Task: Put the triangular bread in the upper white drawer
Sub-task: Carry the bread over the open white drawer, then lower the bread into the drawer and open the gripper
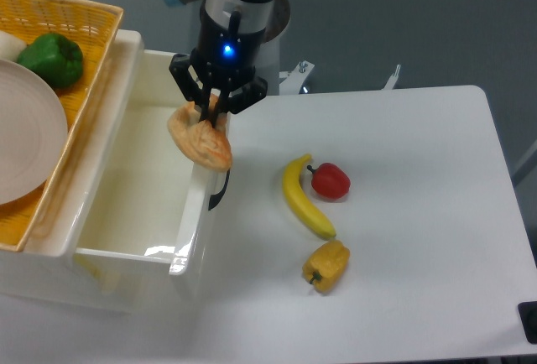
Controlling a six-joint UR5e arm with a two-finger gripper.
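My gripper (210, 111) is shut on the triangular bread (200, 141), an orange-tan wedge with a paler face. The bread hangs below the fingers, right over the front wall of the upper white drawer (126, 257), partly above its open inside. The drawer is pulled open, deep and glossy white, and its black curved handle (220, 189) shows on the front just below the bread. The inside of the drawer that I can see holds nothing.
A woven yellow basket (80, 24) at top left holds a white plate (25, 142) and a green pepper (52, 58). On the white table (419, 255) lie a yellow banana (304, 200), a red pepper (331, 180) and a yellow-orange bell pepper (326, 266).
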